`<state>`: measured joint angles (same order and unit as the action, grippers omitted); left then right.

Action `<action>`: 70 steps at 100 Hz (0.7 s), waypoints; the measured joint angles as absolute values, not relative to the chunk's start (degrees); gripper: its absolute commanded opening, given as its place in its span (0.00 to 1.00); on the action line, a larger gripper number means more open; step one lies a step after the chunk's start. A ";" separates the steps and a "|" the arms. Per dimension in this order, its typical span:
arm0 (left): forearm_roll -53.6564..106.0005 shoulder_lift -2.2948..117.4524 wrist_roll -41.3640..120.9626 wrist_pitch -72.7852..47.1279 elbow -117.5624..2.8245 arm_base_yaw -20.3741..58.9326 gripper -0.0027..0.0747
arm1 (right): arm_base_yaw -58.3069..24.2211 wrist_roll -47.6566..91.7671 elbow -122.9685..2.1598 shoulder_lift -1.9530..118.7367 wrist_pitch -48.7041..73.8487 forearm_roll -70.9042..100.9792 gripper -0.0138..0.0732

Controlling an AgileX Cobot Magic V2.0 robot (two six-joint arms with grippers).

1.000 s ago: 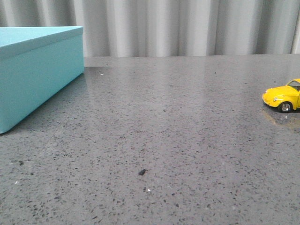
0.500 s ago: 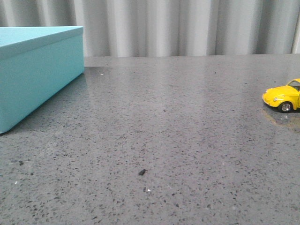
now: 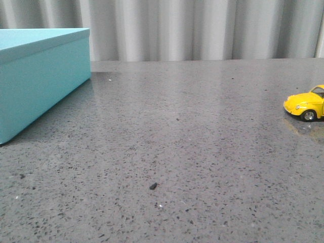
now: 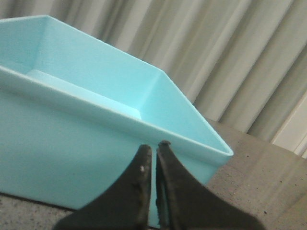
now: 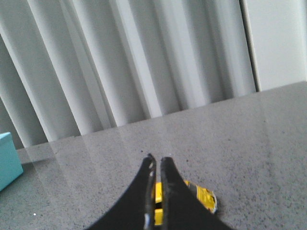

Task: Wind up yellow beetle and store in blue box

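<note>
Grey speckled table (image 3: 192, 142) is stretching toward pale curtains (image 3: 202, 28) — blue box (image 3: 35, 76) sitting far left, yellow beetle (image 3: 306, 105) right — while I'm holding my left gripper (image 4: 153, 148) and right gripper (image 5: 157, 163) pinched together, empty.

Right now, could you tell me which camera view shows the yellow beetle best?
The front view: the yellow beetle shows unobstructed, though cropped. The right wrist view mostly hides it behind the shut right gripper; the left wrist view misses it.
</note>
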<state>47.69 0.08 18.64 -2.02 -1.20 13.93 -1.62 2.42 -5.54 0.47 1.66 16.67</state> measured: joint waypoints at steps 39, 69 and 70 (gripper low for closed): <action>32.48 18.32 18.64 -12.33 -17.52 13.93 0.01 | -1.62 2.42 -24.29 18.35 10.35 13.55 0.10; 31.03 30.92 18.74 -15.97 -25.37 13.93 0.01 | -1.62 2.42 -46.49 37.76 36.52 8.31 0.10; 31.03 31.05 18.74 -15.97 -25.51 13.93 0.01 | -1.62 2.42 -47.42 38.68 37.88 8.18 0.10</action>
<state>31.03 31.05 18.74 -15.97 -25.51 13.93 -1.62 2.42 -47.42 38.68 37.88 8.18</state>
